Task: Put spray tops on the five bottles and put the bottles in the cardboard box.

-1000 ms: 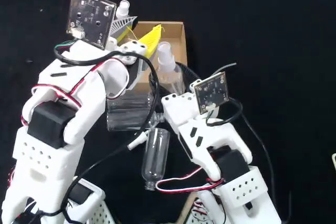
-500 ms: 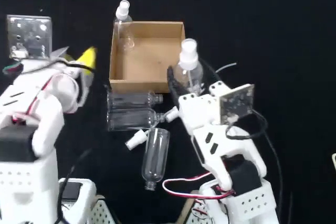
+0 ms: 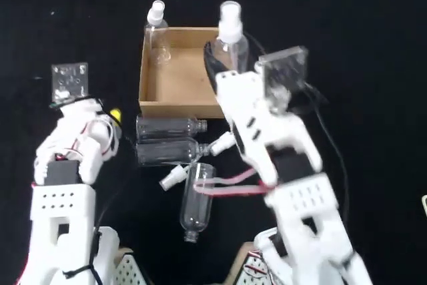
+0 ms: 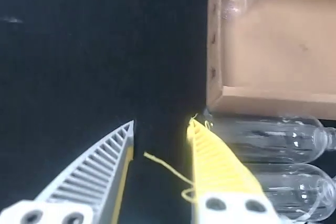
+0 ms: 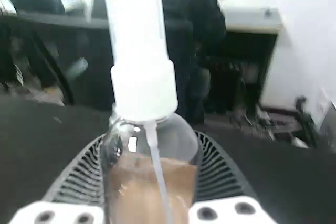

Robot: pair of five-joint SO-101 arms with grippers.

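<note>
Judging from the black table, the job looks roughly a third done. The cardboard box sits at 12 o'clock of the clutter, and one capped bottle stands in its 11 o'clock corner. The right gripper is clamped round a second capped bottle, holding it upright above the box's 3 o'clock wall, not yet set down. The left gripper hangs with its jaws spread and nothing between them, over the table at 7 o'clock of the box. Three bare bottles lie on their sides at 6 o'clock of the box, two side by side just beside its wall and the third nearer the arms. All three need tops. Two loose spray tops lie among them.

A second ago the left arm stretched over the box toward that 11 o'clock corner; it has since drawn back to 9 o'clock. The right arm has carried its bottle toward 12 o'clock, from the box's 5 o'clock corner.
</note>
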